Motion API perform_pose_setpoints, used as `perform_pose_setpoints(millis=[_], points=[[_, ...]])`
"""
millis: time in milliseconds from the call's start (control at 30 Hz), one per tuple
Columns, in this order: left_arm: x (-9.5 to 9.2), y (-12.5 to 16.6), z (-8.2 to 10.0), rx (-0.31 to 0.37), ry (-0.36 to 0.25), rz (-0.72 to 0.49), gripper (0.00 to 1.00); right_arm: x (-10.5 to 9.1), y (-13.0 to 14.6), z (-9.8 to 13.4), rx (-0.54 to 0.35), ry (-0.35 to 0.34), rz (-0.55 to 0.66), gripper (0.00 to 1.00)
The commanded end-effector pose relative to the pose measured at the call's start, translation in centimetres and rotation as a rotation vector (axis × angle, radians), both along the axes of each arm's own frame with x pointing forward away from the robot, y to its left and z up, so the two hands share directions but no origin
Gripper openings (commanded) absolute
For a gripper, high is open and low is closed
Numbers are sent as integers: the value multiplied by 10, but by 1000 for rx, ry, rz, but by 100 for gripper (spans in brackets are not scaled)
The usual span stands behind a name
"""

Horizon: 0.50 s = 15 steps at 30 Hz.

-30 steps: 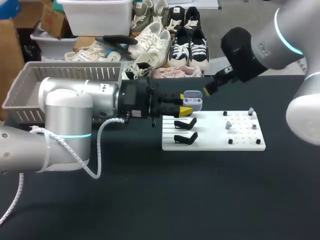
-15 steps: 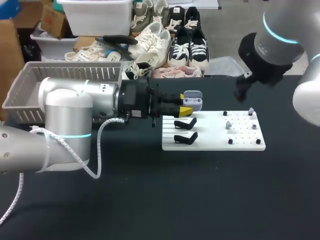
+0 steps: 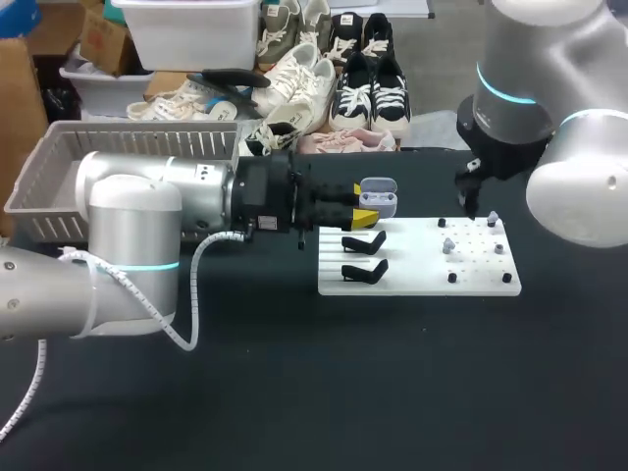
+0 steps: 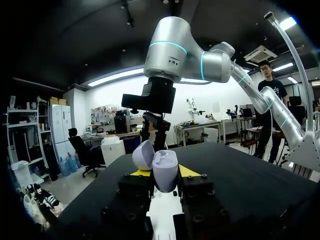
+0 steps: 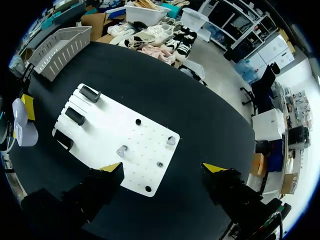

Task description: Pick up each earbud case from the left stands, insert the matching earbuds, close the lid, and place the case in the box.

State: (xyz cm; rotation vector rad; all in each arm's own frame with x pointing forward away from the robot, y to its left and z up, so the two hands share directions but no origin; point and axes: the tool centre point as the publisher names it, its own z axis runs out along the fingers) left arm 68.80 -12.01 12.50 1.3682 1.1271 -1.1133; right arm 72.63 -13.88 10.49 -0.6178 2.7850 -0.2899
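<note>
The left gripper point(image 3: 367, 204) is clamped on the earbud case point(image 3: 379, 197), which sticks out just past its fingertips. The lid is swung back and the hollow side faces up, as far as I can judge. The case's long axis seems to lie along the fingers.

The right gripper point(image 5: 163, 167) hangs with its fingers spread wide over the white board point(image 5: 100, 127). Two grey earbuds point(image 5: 121, 150) stand on pegs straight ahead of it, one nearer each finger. They are well apart from the left gripper, so the pick falls to the right arm.
</note>
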Motion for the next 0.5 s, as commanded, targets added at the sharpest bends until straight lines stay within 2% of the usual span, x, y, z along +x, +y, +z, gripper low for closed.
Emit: perform_pose_setpoints(millis=[33,133,167,433,467,500], points=[[0,0,0,-2,-1,2,0,11,-2,-14,7,31,-8,93],[0,0,0,-2,-1,2,0,12,-3,-23,12,50,-5,87],[0,0,0,-2,-1,2,0,13,-3,-27,7,59,-2,81],[0,0,0,-2,-1,2,0,20,-3,-45,4,83,2,71],[0,0,0,-2,-1,2,0,19,-3,-45,6,91,-2,65],[0,0,0,-2,-1,2,0,19,-3,-48,2,100,-5,50]])
